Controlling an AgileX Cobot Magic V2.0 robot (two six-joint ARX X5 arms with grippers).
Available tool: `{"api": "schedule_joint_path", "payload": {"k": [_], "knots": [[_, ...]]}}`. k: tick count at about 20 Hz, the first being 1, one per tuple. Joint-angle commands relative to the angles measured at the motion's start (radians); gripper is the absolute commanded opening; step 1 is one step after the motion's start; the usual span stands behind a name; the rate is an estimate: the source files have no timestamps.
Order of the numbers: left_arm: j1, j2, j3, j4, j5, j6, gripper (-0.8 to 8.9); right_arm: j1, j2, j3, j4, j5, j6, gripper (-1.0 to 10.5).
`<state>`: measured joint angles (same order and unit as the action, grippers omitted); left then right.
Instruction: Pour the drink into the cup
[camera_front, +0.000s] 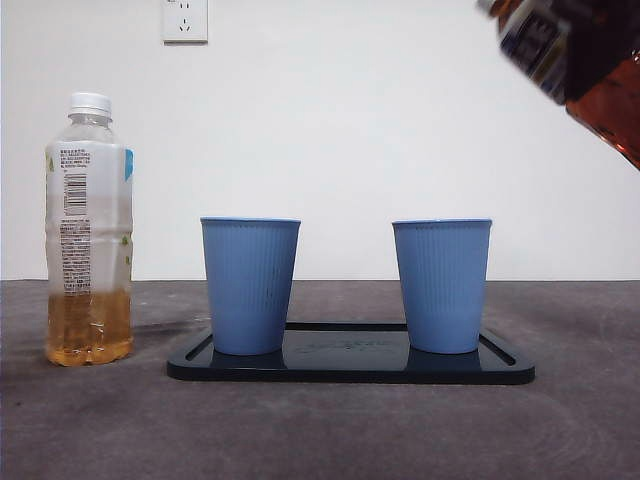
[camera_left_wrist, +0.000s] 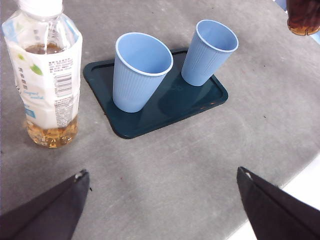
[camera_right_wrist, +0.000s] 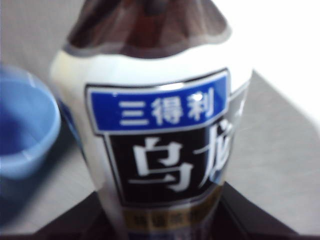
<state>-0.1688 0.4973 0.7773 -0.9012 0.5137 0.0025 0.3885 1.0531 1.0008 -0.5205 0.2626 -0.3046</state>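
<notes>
Two blue ribbed cups stand upright on a dark tray: the left cup and the right cup. My right gripper is shut on a dark tea bottle with a white, blue and black label; it fills the right wrist view. In the front view this bottle hangs tilted at the top right corner, above and right of the right cup. Its bottom shows in the left wrist view. My left gripper is open and empty, high over the table in front of the tray.
A clear bottle with a white cap and a little yellow tea stands upright on the grey table left of the tray; it also shows in the left wrist view. A wall socket is on the white wall behind.
</notes>
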Motion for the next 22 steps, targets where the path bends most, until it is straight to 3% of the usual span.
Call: {"api": "schedule_joint_path", "payload": {"k": [1,5,11,22], "knots": [[-0.003,0.005,0.018,0.006,-0.002,0.011,4.78,-0.054,-0.036,0.000,0.100,-0.112,0.163,1.0],[-0.003,0.005,0.019,0.008,-0.002,0.010,4.78,-0.127,-0.088,-0.155,0.322,-0.235,0.280,1.0],[-0.003,0.005,0.019,0.010,-0.005,0.009,4.78,-0.147,-0.064,-0.405,0.706,-0.283,0.399,1.0],[-0.003,0.005,0.019,0.008,-0.024,0.008,4.78,-0.149,0.253,-0.481,1.082,-0.290,0.429,1.4]]}}
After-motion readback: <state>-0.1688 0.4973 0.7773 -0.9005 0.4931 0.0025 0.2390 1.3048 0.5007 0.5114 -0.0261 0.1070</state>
